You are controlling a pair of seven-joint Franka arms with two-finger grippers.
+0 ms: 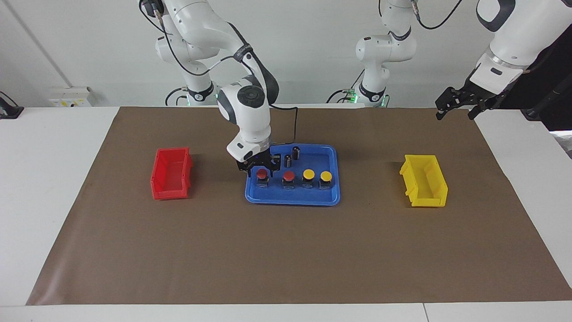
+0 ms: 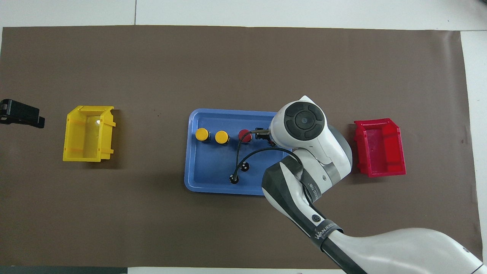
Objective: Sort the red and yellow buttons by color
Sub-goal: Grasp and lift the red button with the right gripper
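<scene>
**Operator:** I had the right claw (image 1: 260, 171) down in the blue tray (image 1: 292, 200), straddling the red button (image 1: 262, 174) at the tray's end toward the red bin (image 1: 172, 173). Whether it had clamped yet, I couldn't tell.

**Observer:** And the others?

**Operator:** The second red button (image 1: 288, 175) and both yellow buttons (image 1: 317, 175) stood alongside. I judged it best to grip squarely, then lift straight. The left claw (image 1: 456, 101) waited, spread apart.
</scene>
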